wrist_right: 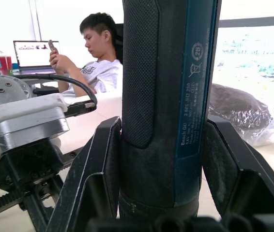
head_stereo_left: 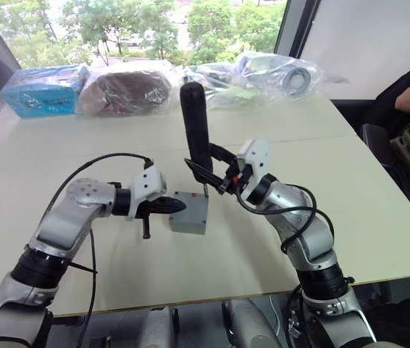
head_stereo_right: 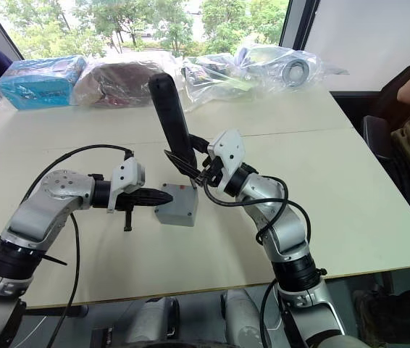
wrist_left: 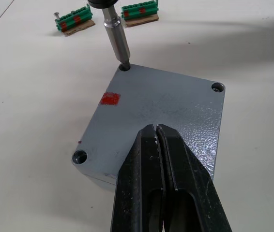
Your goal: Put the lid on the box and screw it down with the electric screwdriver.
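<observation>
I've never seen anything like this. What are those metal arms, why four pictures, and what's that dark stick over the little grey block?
The arms belong to a humanoid robot. Two pictures come from cameras in its head, looking down over a pale table; the other two come from a camera on each wrist. The right gripper is clamped around an electric screwdriver, held nearly upright. Its metal bit sits in a corner screw hole of the grey lid, which lies on the box. The left gripper, fingers closed, rests its tips on the lid. Two small green connector blocks lie beyond the box, and bagged items sit along the table's far edge by the window. A seated person is looking at a phone.
</observation>
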